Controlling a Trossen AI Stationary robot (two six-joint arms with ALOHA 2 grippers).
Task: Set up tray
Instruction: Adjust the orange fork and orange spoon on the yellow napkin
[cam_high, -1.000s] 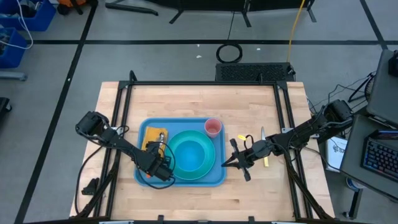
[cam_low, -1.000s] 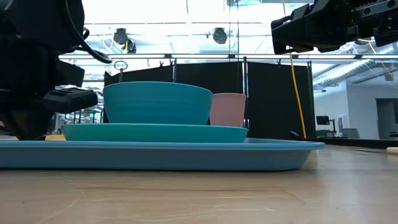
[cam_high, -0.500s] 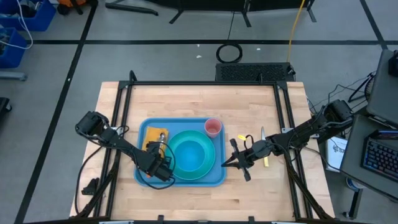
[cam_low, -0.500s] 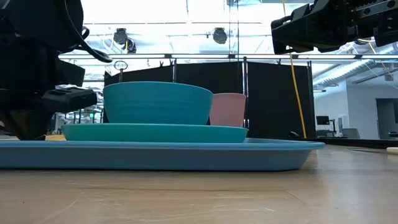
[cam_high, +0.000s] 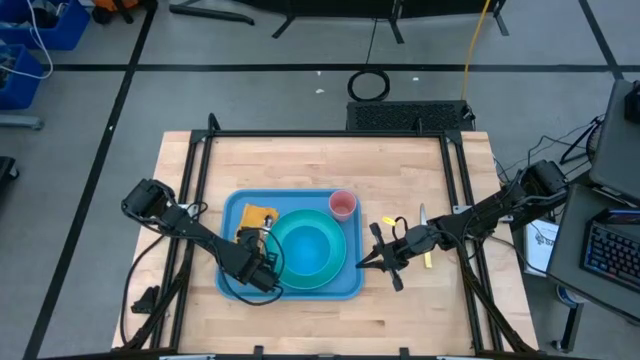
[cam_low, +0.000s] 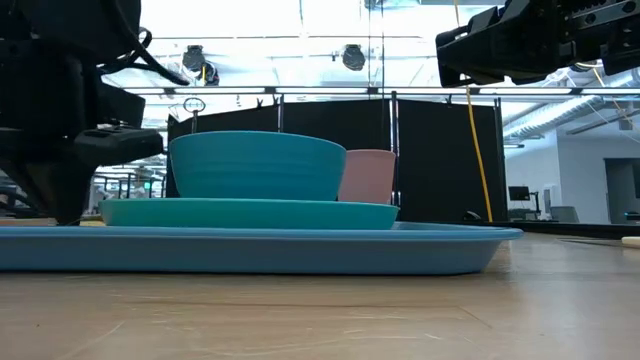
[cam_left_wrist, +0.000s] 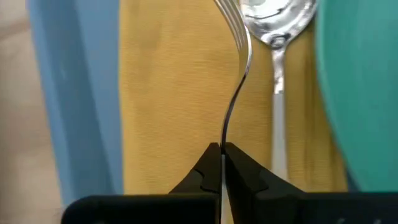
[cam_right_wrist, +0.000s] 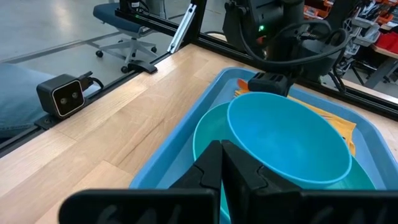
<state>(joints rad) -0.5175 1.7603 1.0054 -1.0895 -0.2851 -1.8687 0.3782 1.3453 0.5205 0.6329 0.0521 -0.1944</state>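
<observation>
The light-blue tray (cam_high: 345, 285) lies on the wooden table. On it are a teal plate (cam_high: 340, 262) with a blue bowl (cam_high: 305, 248), a pink cup (cam_high: 342, 205) at its far right corner, and an orange napkin (cam_high: 258, 216) on its left part. A spoon (cam_left_wrist: 277, 74) lies on the napkin next to the plate. My left gripper (cam_left_wrist: 221, 149) stands over the napkin's near end, shut on a fork (cam_left_wrist: 239, 62). My right gripper (cam_high: 372, 262) hovers shut just right of the tray with nothing in it. My left gripper pinches the fork's handle (cam_left_wrist: 224, 134) between its two fingertips, coming steeply from above. The fingers lie in line with the fork. The fork is turned onto its edge over the napkin, tines pointing away from the gripper. Whether the tines rest on the napkin I cannot tell.
A knife (cam_high: 422, 215) and a small yellow thing (cam_high: 393, 222) lie on the table right of the tray. Black frame rails (cam_high: 200, 170) run along the table's left and right sides. A small camera box (cam_right_wrist: 62, 94) stands at the table's near edge.
My left hand has shifted slightly over the tray's left part, still shut on the fork, and more of the napkin's far end shows in the high view. My right arm has kept still.
</observation>
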